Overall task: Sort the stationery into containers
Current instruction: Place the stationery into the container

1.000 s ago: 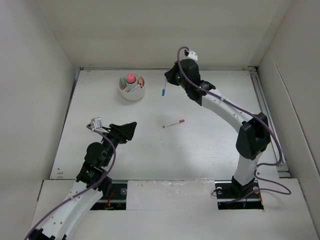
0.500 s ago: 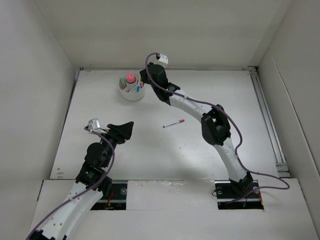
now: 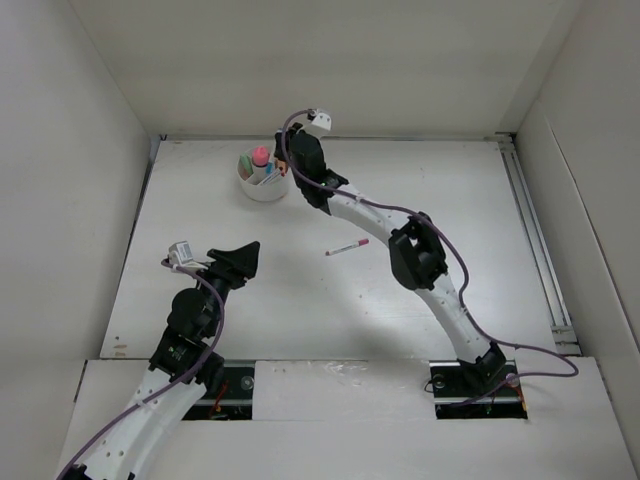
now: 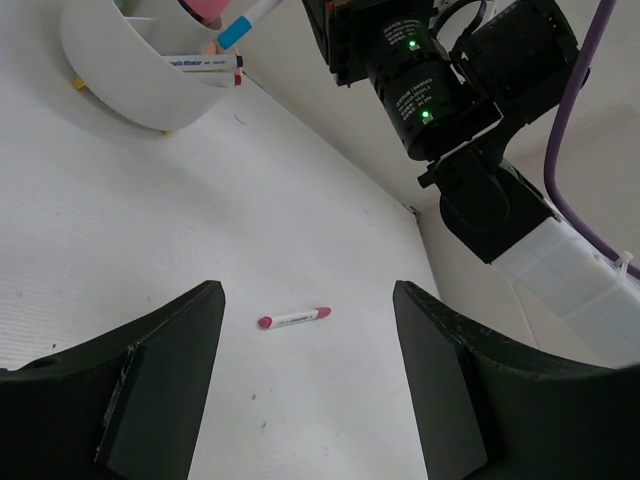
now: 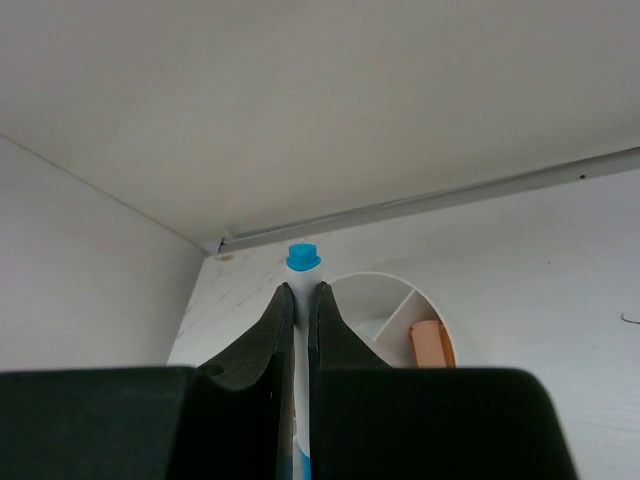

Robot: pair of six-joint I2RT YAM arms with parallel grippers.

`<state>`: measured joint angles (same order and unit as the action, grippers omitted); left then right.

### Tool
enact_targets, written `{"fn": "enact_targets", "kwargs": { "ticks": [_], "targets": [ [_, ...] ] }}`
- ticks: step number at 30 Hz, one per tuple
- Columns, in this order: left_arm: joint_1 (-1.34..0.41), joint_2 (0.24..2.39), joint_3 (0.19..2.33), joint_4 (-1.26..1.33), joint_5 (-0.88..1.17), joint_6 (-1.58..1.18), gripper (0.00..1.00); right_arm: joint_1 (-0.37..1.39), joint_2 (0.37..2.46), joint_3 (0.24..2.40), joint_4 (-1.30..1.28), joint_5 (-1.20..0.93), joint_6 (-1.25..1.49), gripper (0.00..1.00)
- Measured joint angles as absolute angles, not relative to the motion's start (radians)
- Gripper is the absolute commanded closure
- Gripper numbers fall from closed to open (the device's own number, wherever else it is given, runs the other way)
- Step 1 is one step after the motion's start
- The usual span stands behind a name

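The round white divided cup [image 3: 262,186] stands at the back left with a pink-capped bottle [image 3: 261,155] and several pens in it. My right gripper [image 3: 283,168] is at the cup's right rim, shut on a white pen with blue ends [image 3: 270,172]. The right wrist view shows the pen [image 5: 302,258] pinched between the fingers, above the cup [image 5: 400,282], which holds an orange piece [image 5: 430,345]. A white marker with pink-red ends [image 3: 347,246] lies mid-table. My left gripper [image 3: 240,258] is open and empty, hovering near-left, with the marker [image 4: 293,318] ahead between its fingers.
The left wrist view shows the cup [image 4: 120,90] with a marker [image 4: 200,63] lying inside and the blue pen tip [image 4: 245,22] over it. White walls enclose the table. A metal rail [image 3: 535,235] runs along the right edge.
My right arm swung left from the back middle of the table to the cup, carrying the blue pen. My left gripper drifted slightly left and stayed open.
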<state>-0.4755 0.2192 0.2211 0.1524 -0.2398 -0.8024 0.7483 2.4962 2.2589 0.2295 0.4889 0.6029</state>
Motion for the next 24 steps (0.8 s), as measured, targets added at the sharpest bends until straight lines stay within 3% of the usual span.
{"fn": "enact_targets", "kwargs": {
  "ticks": [11,15,19,24],
  "targets": [
    [-0.476,0.220,0.221,0.151,-0.245,-0.804,0.33,0.787,2.601,2.296,0.285,0.537,0.561,0.93],
    [-0.476,0.220,0.221,0.151,-0.245,-0.804,0.33,0.792,2.606,2.296,0.297,0.544,0.557,0.81],
    [-0.476,0.220,0.221,0.151,-0.247,-0.804,0.33,0.794,2.603,2.267,0.339,0.546,0.553,0.60],
    [-0.476,0.220,0.221,0.151,-0.248,-0.804,0.33,0.799,2.582,2.164,0.373,0.554,0.544,0.42]
  ]
}}
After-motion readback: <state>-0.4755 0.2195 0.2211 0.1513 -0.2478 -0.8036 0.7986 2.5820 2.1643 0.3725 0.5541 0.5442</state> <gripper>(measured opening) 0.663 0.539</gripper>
